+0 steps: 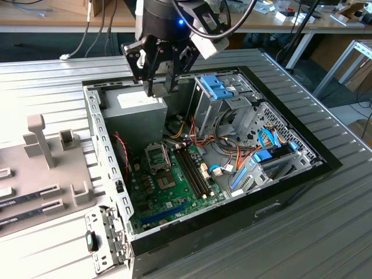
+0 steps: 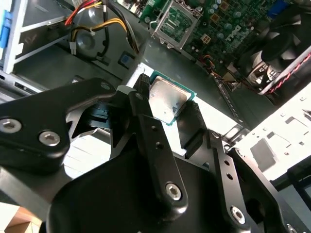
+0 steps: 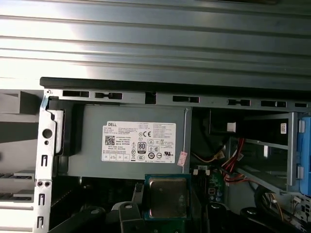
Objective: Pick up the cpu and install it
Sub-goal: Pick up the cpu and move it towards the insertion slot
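Note:
The cpu [image 2: 166, 101], a flat square chip with a silvery top and a thin green rim, sits between my black fingers [image 2: 192, 121], and my gripper [image 2: 166, 105] is shut on it. In the first wrist view the cpu [image 3: 167, 196] hangs in front of the grey power supply [image 3: 131, 145]. In the exterior view my gripper [image 1: 157, 87] hovers above the power supply [image 1: 136, 113] at the back of the open computer case [image 1: 110, 168]. The open cpu socket [image 1: 157, 156] lies lower down on the green motherboard [image 1: 174, 186]; the socket [image 2: 176, 22] is also in the second wrist view.
Long memory slots [image 1: 192, 168] run beside the socket. A drive cage with blue latches [image 1: 218, 90] and loose coloured cables [image 1: 232, 157] fill the case toward the exterior view's right. A black fan [image 2: 286, 39] stands near the socket. A grey fixture [image 1: 40, 139] sits outside the case.

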